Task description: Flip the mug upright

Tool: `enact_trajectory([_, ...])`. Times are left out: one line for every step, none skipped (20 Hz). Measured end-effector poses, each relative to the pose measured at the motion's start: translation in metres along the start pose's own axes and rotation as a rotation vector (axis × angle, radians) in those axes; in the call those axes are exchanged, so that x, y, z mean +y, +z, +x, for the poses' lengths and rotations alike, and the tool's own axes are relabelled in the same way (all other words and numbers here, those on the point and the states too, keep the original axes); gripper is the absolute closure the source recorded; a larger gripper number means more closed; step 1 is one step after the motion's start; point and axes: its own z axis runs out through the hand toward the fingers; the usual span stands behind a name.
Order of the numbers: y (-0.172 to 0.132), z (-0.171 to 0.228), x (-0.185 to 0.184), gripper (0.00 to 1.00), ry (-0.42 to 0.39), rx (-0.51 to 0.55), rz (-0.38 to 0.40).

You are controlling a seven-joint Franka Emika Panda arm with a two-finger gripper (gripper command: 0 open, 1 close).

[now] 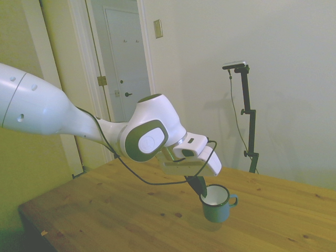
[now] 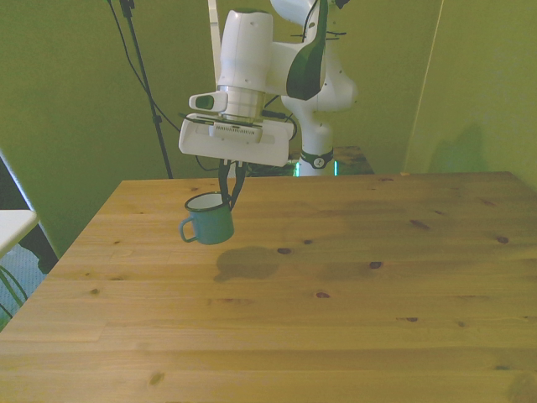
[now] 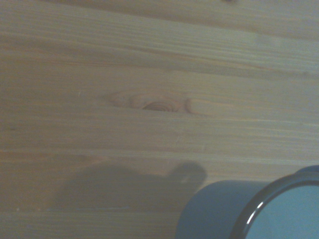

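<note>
Mug held upright above table, gripped at rim.
The gripper (image 1: pixel 202 192) clamps its 2 fingers on the rim of the mug (image 1: pixel 216 203), which hangs directly below it, mouth up, handle pointing away from the arm, above the table (image 2: pixel 336 319).

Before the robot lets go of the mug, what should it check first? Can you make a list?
1. Mug opening faces up: ok.
2. Gripper pinching the mug's rim: ok, fingers shut on it.
3. Mug's bottom resting on the table: not yet; its shadow lies apart in the front view.
4. Handle free of the fingers: ok, it sticks out sideways.
5. Table around the mug free of other things: ok.
</note>
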Motion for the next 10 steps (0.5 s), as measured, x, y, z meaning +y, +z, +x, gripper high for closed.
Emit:
enact_trajectory([0.002, -0.001, -0.003, 1.00, -0.002, -0.005, -0.001])
enact_trajectory([0.002, -0.002, -0.006, 1.00, -0.004, -0.009, -0.001])
enact_trajectory([0.003, -0.002, -0.008, 1.00, -0.003, -0.014, 0.000])
enact_trajectory([0.004, -0.003, -0.009, 1.00, 0.001, -0.021, 0.002])
enact_trajectory([0.006, -0.003, -0.010, 1.00, 0.007, -0.027, 0.005])
enact_trajectory([0.010, -0.002, -0.011, 1.00, 0.015, -0.035, 0.010])
enact_trajectory([0.013, -0.001, -0.013, 1.00, 0.021, -0.045, 0.014])
enact_trajectory([0.017, -0.001, -0.014, 1.00, 0.025, -0.055, 0.015])
enact_trajectory([0.021, 0.000, -0.015, 1.00, 0.027, -0.067, 0.015])
enact_trajectory([0.024, 0.002, -0.016, 1.00, 0.029, -0.077, 0.013])
